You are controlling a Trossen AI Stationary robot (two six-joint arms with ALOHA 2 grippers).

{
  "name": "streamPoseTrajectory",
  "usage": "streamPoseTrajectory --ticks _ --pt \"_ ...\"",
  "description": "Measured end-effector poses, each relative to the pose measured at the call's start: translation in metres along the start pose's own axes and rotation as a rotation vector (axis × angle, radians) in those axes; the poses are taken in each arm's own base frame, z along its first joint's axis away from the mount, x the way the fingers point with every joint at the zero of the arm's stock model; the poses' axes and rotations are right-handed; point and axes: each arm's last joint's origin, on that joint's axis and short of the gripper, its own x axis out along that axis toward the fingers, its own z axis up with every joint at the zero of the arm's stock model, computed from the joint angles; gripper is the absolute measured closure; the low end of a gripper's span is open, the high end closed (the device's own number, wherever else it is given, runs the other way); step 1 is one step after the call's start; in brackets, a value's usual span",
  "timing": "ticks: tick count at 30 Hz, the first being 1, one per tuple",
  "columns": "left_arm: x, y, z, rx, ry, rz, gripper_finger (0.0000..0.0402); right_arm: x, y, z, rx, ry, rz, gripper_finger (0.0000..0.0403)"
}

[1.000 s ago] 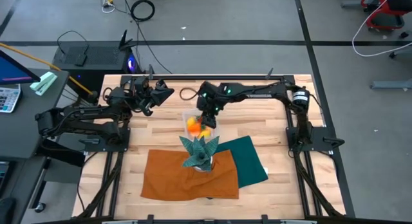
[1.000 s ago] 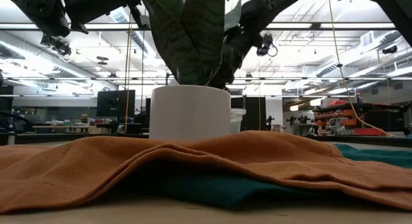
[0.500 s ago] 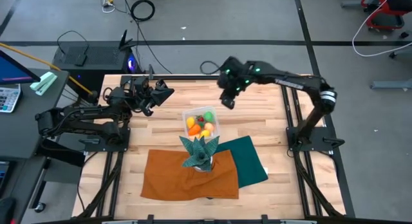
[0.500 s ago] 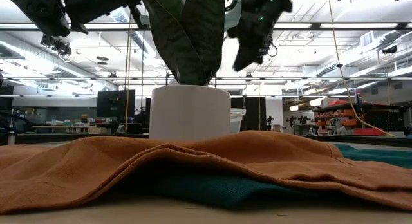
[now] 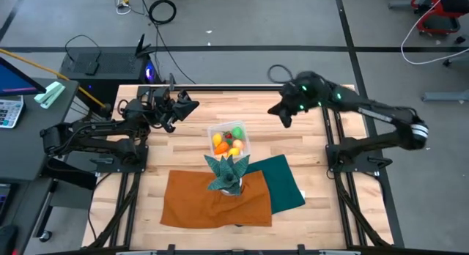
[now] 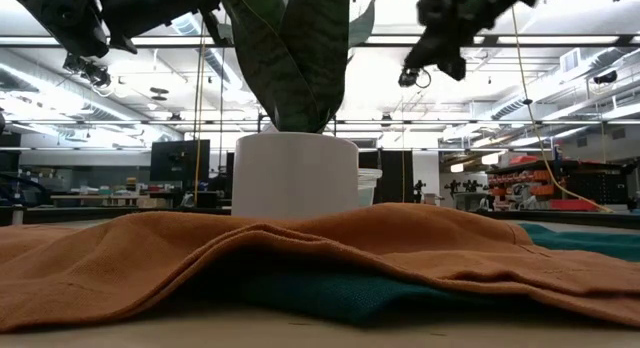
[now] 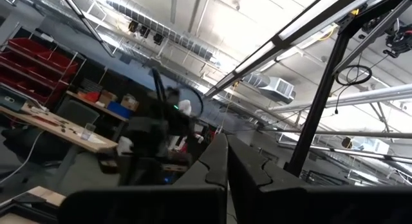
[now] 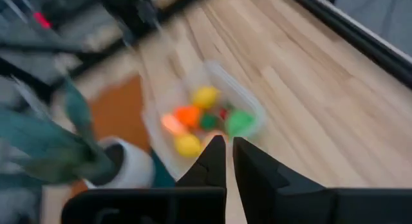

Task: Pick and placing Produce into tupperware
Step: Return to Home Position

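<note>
The right gripper (image 5: 282, 116), which hung directly over the clear container (image 5: 247, 143) a second ago, has swung out and now sits well to the container's right and a little behind it, above bare table (image 5: 308, 149). Its fingers are nearly together and carry nothing. The left gripper (image 5: 187, 106) has not moved: it waits behind and to the left of the container, fingers all but closed and empty. The produce (image 5: 227, 141) lies inside the container, roughly eight pieces: two yellow, three orange or peach, two green and one red, though they overlap. One potted plant (image 5: 227, 171) stands just in front of the container. It rests on one orange cloth (image 5: 198, 200), with one teal cloth (image 5: 286, 182) alongside. Only the high and right wrist views show the produce. In the low view the white pot hides it, and the left wrist view sees just the right arm, ceiling and room.
</note>
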Motion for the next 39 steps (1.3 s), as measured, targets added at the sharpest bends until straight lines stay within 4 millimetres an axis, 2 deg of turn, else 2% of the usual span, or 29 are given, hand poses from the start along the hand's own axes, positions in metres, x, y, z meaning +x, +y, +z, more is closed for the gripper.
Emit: streamPoseTrajectory --ticks 9,17,22,29,39 --pt "0.000 0.000 0.000 0.010 0.002 0.002 0.0376 -0.002 0.000 -0.064 0.141 -0.326 0.095 0.0403" --pt "0.000 0.000 0.000 0.006 0.002 0.002 0.0391 0.006 -0.011 -0.102 0.230 -0.567 0.236 0.0403" --pt "0.000 0.000 0.000 -0.002 0.002 0.002 0.0387 -0.001 -0.012 -0.113 0.236 -0.621 0.266 0.0403" --pt "0.000 0.000 0.000 -0.002 0.002 0.002 0.0373 -0.026 -0.010 -0.122 0.223 -0.703 0.278 0.0403" --pt "0.000 0.001 -0.001 -0.003 0.002 0.016 0.0389 -0.052 -0.010 -0.143 0.221 -0.702 0.218 0.0403"
